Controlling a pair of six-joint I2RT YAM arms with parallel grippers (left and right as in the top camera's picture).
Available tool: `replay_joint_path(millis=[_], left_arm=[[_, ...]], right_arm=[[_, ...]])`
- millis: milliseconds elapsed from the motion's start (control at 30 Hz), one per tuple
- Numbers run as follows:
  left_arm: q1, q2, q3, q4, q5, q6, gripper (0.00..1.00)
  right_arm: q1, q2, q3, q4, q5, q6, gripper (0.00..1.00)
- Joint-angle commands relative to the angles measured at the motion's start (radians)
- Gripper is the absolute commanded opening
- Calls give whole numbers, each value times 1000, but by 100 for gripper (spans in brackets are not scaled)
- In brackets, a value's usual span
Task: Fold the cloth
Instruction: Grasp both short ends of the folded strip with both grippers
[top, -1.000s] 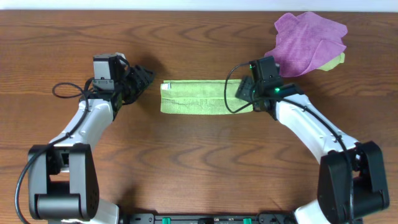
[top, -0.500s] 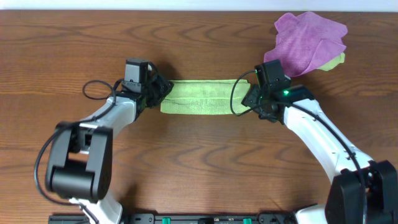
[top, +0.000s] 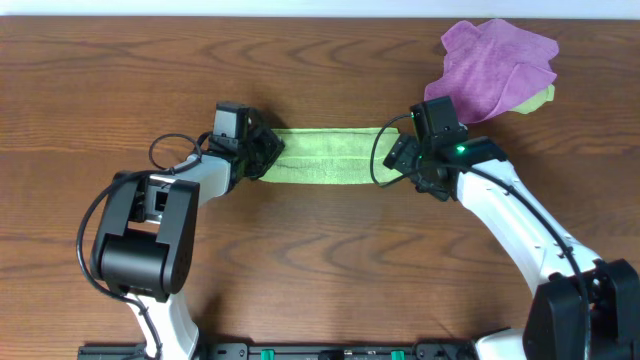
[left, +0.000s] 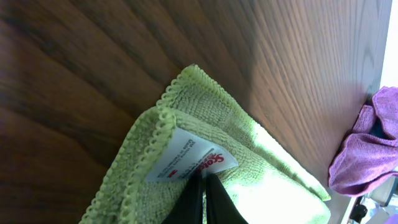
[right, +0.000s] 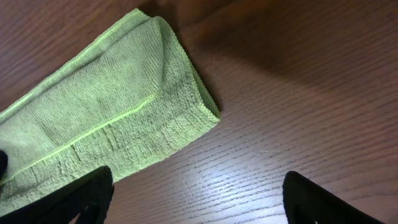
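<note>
The lime-green cloth (top: 325, 157) lies folded into a long narrow strip across the middle of the wooden table. My left gripper (top: 268, 155) is at its left end. In the left wrist view the gripper (left: 204, 193) is shut, pinching the cloth (left: 261, 168) right beside its white label (left: 186, 158). My right gripper (top: 400, 160) sits at the strip's right end. The right wrist view shows that gripper (right: 199, 199) open wide over bare wood, its fingertips (right: 87, 193) just off the cloth's (right: 106, 124) folded corner.
A crumpled purple cloth (top: 495, 65) lies at the back right, also seen in the left wrist view (left: 367, 149). A pale yellow-green scrap (top: 540, 98) peeks from under it. Black cables loop beside both wrists.
My left arm swung right to the strip's left end and its jaws shut on the cloth there. My right gripper's jaws spread wider, off the right end.
</note>
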Motion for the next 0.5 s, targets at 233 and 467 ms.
replay_joint_path(millis=[233,467], left_arm=[[-14,43,13,-23,-17,-14,6],[-14,43,13,-62,-14,-10,6]], right_arm=[[-11,7,-26,-22,-8,78,97],[-12,55,-63,77,-26,83,96]])
